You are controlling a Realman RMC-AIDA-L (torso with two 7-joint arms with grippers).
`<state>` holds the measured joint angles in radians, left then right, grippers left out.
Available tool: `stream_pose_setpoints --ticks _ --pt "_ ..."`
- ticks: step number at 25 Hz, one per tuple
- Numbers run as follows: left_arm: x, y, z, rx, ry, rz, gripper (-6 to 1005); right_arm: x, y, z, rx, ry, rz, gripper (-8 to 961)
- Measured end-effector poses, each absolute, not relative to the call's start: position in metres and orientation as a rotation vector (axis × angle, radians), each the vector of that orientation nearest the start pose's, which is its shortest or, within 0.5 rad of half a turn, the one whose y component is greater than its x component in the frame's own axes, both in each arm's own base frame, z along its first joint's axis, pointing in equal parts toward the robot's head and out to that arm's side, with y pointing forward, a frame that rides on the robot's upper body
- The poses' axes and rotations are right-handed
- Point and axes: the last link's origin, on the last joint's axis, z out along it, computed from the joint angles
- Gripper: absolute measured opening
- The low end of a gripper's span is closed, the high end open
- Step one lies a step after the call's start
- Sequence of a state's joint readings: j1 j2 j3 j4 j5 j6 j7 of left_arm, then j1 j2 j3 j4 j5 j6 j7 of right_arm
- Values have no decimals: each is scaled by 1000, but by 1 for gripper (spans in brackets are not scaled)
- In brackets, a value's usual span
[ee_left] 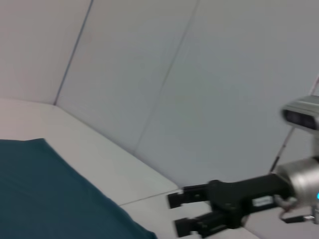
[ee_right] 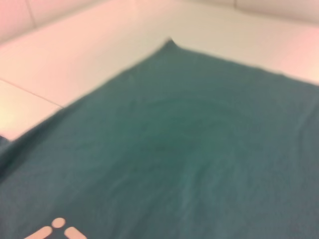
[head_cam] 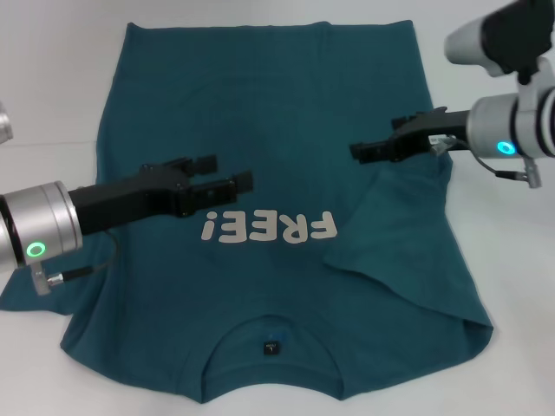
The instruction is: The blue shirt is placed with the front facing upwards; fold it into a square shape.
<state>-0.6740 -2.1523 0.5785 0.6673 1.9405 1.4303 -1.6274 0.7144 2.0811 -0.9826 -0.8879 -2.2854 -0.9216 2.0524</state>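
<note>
Early going: one sleeve in, most of the folding still to come.

The shirt (head_cam: 277, 173) lies flat on the white bench (head_cam: 52, 95), lettering up, collar nearest the robot. Its right-side sleeve is already turned in over the chest; the left sleeve still spreads out, and the body looks unfolded. The left claw (head_cam: 224, 173) hangs over the chest, fingers parted, holding nothing. The right claw (head_cam: 368, 151) hovers by the folded sleeve; its fingers are parted too.

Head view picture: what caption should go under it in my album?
Two robot hands, left hand and right hand, hover over the blue shirt, right sleeve folded in.
</note>
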Motion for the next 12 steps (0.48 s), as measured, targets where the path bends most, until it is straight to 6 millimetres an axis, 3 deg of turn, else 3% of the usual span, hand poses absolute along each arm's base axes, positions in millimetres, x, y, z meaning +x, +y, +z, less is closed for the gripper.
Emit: stream_pose_setpoints --ticks 4,12 --pt "-209 383 -6 -2502 -911 -931 886 218 435 26 -2334 702 276 946" --pt "-217 398 -2 -2371 -1056 -901 885 249 388 39 -2428 482 464 946"
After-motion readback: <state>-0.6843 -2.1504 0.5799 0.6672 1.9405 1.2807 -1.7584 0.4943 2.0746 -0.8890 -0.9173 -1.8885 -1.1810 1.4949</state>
